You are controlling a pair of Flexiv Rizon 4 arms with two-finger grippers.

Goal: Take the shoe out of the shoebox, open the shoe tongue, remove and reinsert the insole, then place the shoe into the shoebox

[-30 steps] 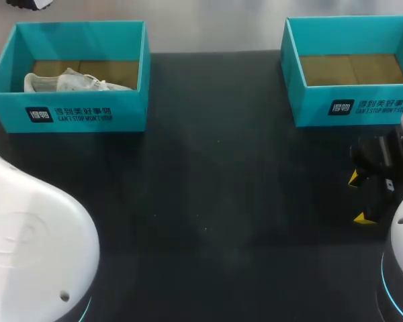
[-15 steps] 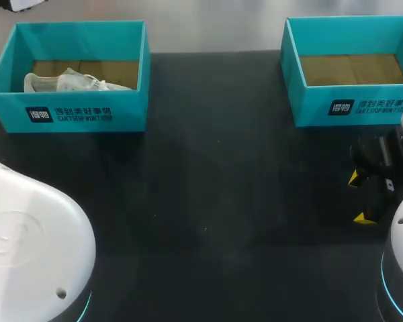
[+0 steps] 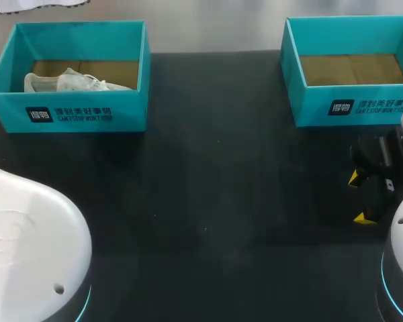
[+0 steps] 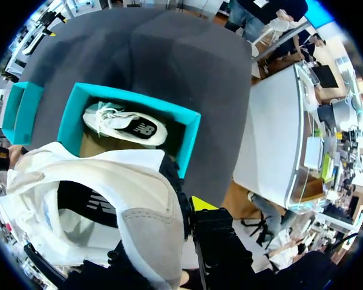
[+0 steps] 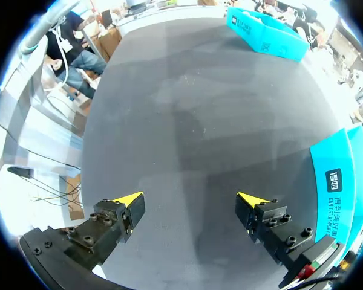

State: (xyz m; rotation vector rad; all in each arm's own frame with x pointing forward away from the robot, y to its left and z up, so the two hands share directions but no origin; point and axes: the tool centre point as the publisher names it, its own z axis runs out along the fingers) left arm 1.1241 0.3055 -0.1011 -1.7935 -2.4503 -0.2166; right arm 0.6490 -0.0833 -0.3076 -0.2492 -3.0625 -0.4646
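The left jaws are clenched on a white shoe (image 4: 127, 205), one yellow tip showing beside it, directly above the teal shoebox (image 4: 69, 118), in which a second shoe (image 4: 124, 124) is laid. The right jaws are spread wide over the table (image 5: 187, 121), with another shoebox (image 5: 333, 181) just beside them.

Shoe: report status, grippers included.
Left gripper shut on white shoe, aloft above left shoebox. Right gripper open, over table beside right shoebox. Second shoe lying in left shoebox, under the held one.
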